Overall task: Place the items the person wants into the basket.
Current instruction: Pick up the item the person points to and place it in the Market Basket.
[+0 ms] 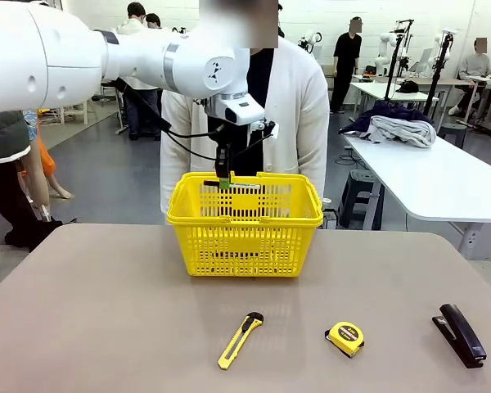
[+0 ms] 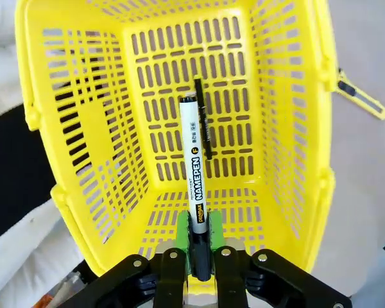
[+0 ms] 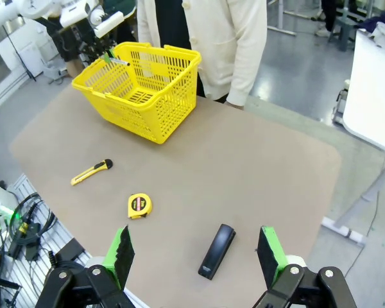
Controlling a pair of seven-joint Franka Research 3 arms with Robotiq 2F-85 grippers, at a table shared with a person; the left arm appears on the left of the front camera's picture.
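Pincers differ here, so we take them one at a time. Our left pincer (image 1: pixel 223 182) hangs over the yellow basket (image 1: pixel 245 237) at about rim height, nearer the far rim, and it is clenched on the white-and-black marker (image 2: pixel 194 173). In the left wrist view the green pads (image 2: pixel 183 226) press on the marker's dark end, and the white barrel with its black print runs away from the pincer across the basket's open mouth. Straight beyond the left pincer is the slotted floor of the basket. The slim black pen (image 2: pixel 204 122) lies on that floor, just past the marker's tip and a little to its side, and we cannot tell from this angle whether the two touch. The person (image 1: pixel 299 106) in the white cardigan stands close behind the basket, on the far side of the left pincer. Our right pincer (image 3: pixel 196 249) is released, with its green fingers spread wide and nothing gripped between them. It sits well apart from the basket, above the near part of the bench (image 1: pixel 106 311). Seen through its gap, the black stapler (image 3: pixel 217 250) lies on the bench below. The yellow-and-black tape measure (image 3: pixel 139 205) lies on the bench ahead of the right pincer, just beyond one finger. The long yellow utility knife (image 3: pixel 91 172) lies farther out on that same side. Both are between the right pincer and the basket, and neither touches it.
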